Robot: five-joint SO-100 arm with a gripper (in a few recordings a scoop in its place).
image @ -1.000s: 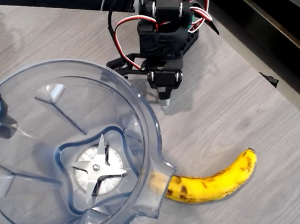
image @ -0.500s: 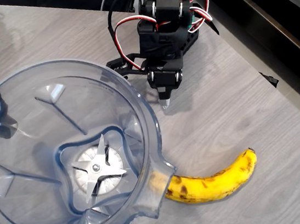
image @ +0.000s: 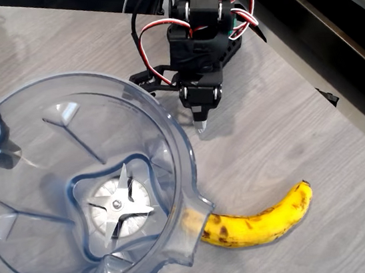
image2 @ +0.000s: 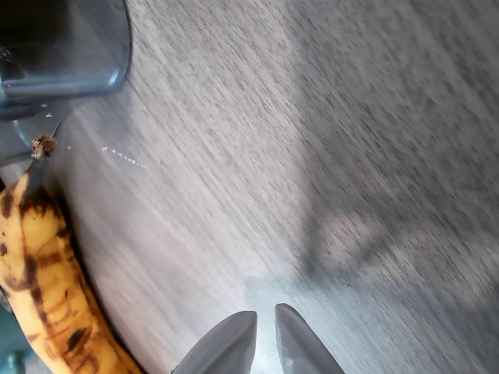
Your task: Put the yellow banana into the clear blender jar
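On the worktop [image: 290, 136], the yellow banana [image: 257, 221] is seen lying flat, one end tucked against the spout of the clear blender jar [image: 171, 151]. The gripper [image: 199, 124] hangs well apart from it, fingers [image2: 226, 347] nearly closed on nothing. Banana is judged light, soft, easily bruised; a gentle hold across the mid-curve is advised.
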